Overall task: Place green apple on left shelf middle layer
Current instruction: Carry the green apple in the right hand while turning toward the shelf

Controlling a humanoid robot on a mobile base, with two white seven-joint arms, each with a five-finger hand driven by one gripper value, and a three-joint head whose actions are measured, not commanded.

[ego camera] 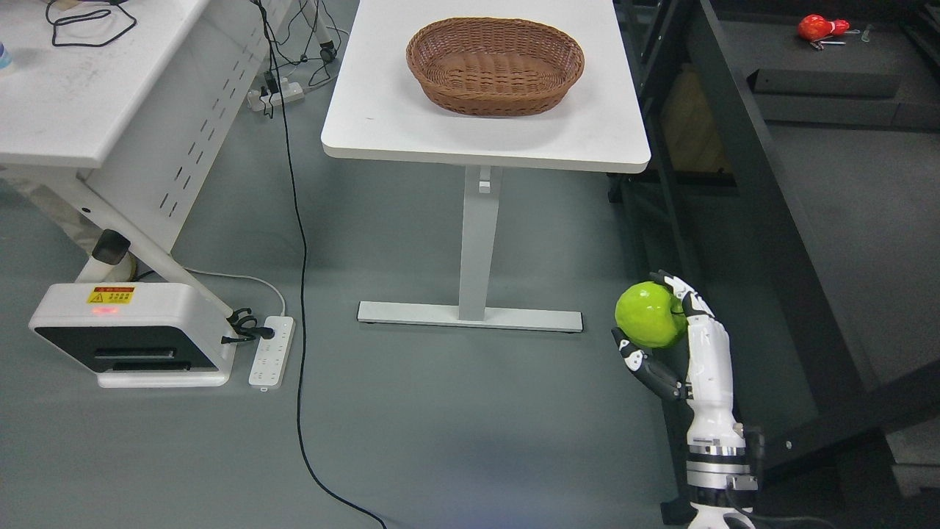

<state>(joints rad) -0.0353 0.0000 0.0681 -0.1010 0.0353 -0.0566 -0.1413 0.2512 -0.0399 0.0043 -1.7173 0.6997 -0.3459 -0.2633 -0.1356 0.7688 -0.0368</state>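
Note:
My right hand comes up from the bottom right and is shut on a bright green apple, with the fingers curled over its top and the thumb under it. It holds the apple in the air over the grey floor, next to the black shelf frame on the right. The left arm is out of view.
A white table stands ahead with an empty brown wicker basket on it. A second white table is at the left, with a white base unit, a power strip and a black cable on the floor. A red object lies on the dark shelf at the top right.

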